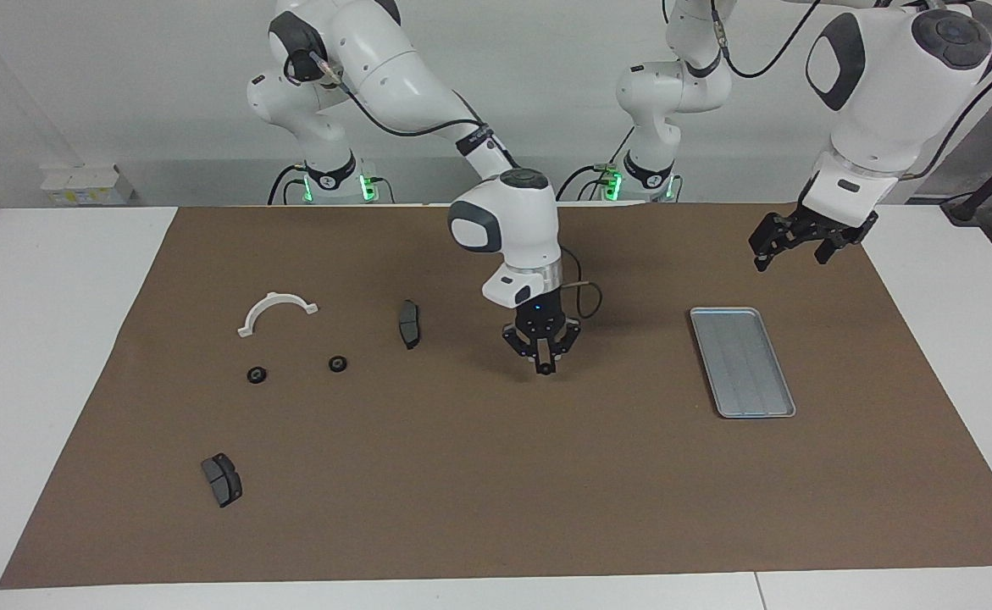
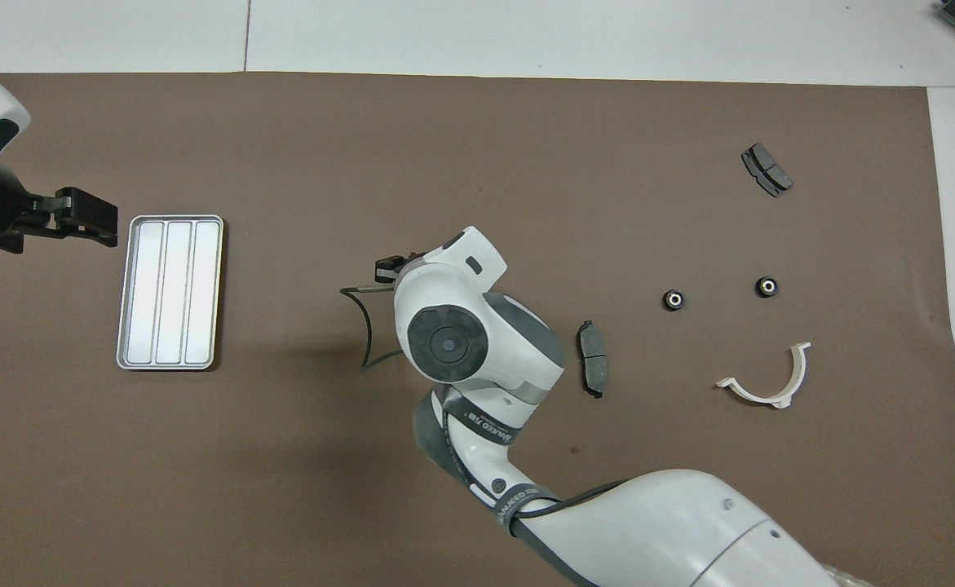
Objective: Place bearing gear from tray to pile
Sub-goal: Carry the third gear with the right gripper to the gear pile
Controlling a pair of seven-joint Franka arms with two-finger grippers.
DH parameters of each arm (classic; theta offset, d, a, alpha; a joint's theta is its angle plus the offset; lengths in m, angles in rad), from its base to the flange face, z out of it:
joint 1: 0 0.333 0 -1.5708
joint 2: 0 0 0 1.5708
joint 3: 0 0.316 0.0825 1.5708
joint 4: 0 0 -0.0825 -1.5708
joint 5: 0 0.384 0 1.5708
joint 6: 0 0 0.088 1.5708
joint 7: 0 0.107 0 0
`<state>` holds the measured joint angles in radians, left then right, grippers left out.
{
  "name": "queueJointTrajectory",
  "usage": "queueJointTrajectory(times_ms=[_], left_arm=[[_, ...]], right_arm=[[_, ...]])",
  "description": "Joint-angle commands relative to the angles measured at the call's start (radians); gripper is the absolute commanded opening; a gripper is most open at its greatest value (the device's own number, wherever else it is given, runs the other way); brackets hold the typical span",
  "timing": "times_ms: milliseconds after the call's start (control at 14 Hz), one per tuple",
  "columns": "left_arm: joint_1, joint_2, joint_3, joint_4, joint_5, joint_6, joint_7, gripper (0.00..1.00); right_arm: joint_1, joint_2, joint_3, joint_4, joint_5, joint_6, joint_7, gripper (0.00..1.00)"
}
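The silver-grey ridged tray (image 1: 741, 360) lies toward the left arm's end of the mat, with nothing in it; it also shows in the overhead view (image 2: 169, 292). My right gripper (image 1: 544, 363) hangs over the middle of the mat, its fingers shut on a small dark round piece that looks like a bearing gear (image 1: 544, 368). In the overhead view its own wrist hides most of the right gripper (image 2: 391, 267). Two bearing gears (image 1: 256, 374) (image 1: 337, 363) lie toward the right arm's end. My left gripper (image 1: 805, 241) waits raised and open beside the tray.
A white curved bracket (image 1: 263, 307) lies nearer to the robots than the two gears. One dark brake pad (image 1: 409, 324) lies between the gears and my right gripper. Another brake pad (image 1: 222, 479) lies farther from the robots, toward the right arm's end.
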<state>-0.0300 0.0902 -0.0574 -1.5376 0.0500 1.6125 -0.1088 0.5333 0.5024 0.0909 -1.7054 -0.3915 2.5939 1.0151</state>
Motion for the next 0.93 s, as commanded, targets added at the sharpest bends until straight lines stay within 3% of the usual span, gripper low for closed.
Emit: queueJointTrajectory(times_ms=[0, 430, 645, 860], left_arm=[[0.012, -0.027, -0.007, -0.032, 0.010, 0.018, 0.008, 1.00], [0.012, -0.027, -0.007, -0.032, 0.010, 0.018, 0.008, 1.00], [0.012, -0.027, -0.007, -0.032, 0.010, 0.018, 0.006, 1.00], [0.012, -0.027, -0.007, -0.035, 0.010, 0.018, 0.006, 1.00]], right_arm=[[-0.111, -0.175, 0.012, -0.219, -0.030, 0.029, -0.041, 0.00], [-0.366, -0.340, 0.015, -0.456, -0.027, 0.121, -0.227, 0.00], [-0.484, -0.358, 0.015, -0.546, -0.027, 0.221, -0.330, 0.00], [-0.581, -0.357, 0.016, -0.556, -0.024, 0.219, -0.459, 0.00]])
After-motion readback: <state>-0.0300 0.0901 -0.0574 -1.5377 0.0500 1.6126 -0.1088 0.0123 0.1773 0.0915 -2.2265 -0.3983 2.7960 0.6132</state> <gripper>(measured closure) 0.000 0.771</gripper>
